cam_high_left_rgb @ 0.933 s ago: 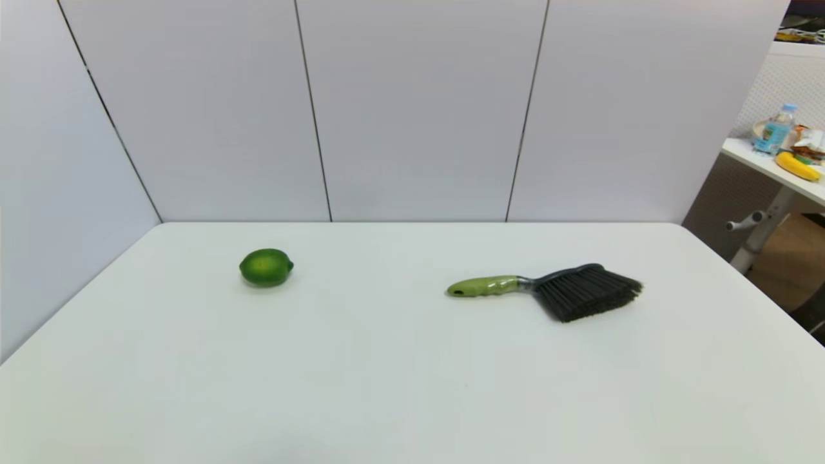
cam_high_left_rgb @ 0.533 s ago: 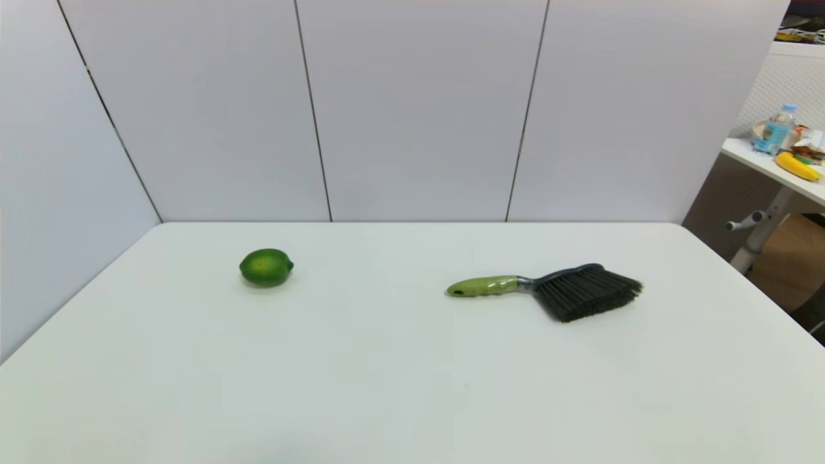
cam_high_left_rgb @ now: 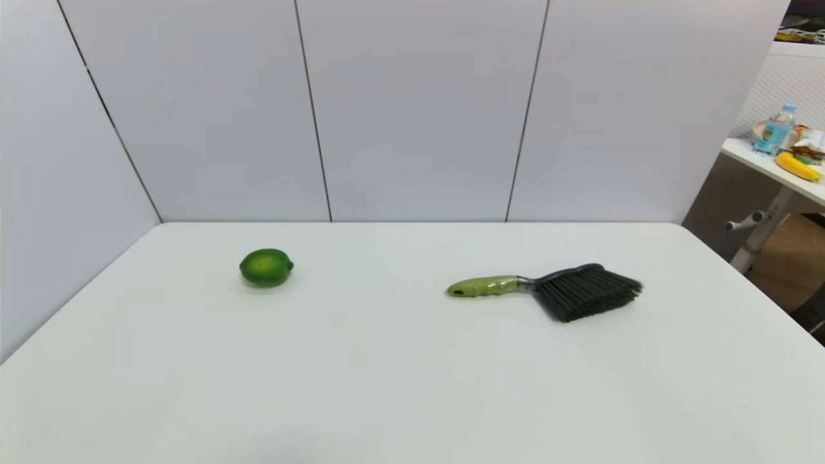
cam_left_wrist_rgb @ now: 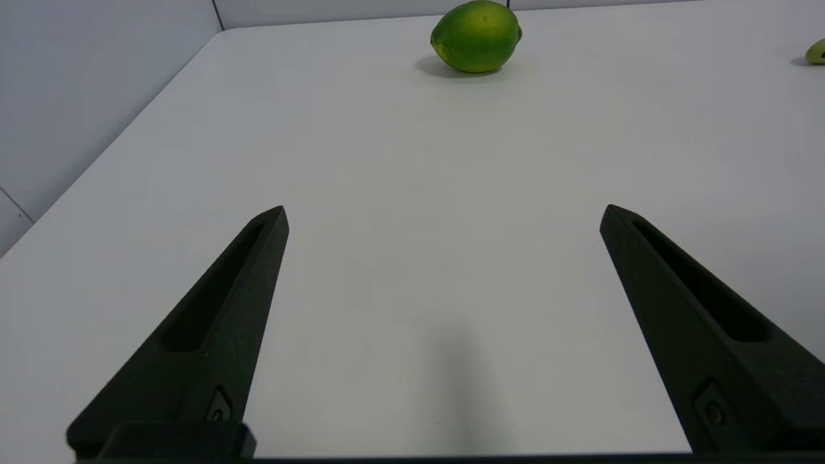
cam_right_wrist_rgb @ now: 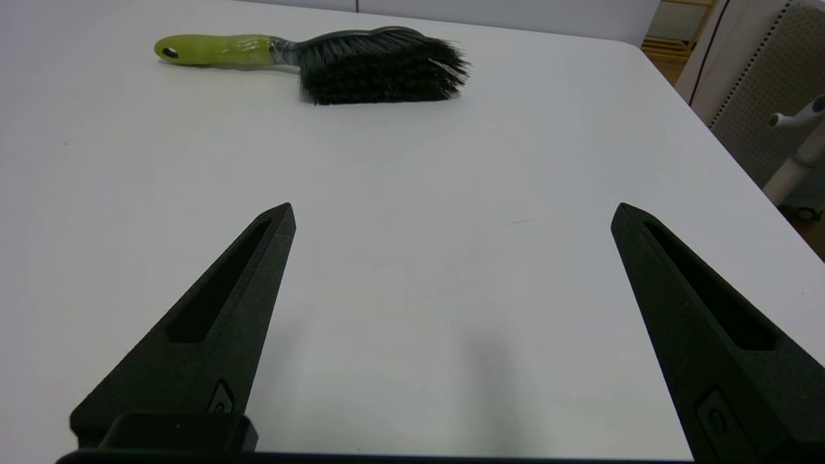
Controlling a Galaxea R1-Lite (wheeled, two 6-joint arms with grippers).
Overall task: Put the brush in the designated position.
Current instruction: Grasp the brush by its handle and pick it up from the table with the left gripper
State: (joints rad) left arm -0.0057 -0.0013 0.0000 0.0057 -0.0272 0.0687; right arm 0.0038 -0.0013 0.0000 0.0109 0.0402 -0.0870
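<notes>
The brush (cam_high_left_rgb: 544,291) lies flat on my white table (cam_high_left_rgb: 387,386), right of centre toward the far side, its lime-green handle pointing left and its black bristles to the right. A lime (cam_high_left_rgb: 266,267) sits well apart on the far left. My right gripper (cam_right_wrist_rgb: 451,212) hovers low over the near table, fingers spread wide, holding nothing. My left gripper (cam_left_wrist_rgb: 445,216) hovers likewise, spread and empty, facing the lime.

The head camera looks forward and down over the whole white surface (cam_high_left_rgb: 412,386). Each wrist camera sits low behind its own spread fingers, facing forward: the left shares the lime (cam_left_wrist_rgb: 475,35) with the head view, the right shares the brush (cam_right_wrist_rgb: 322,58).
</notes>
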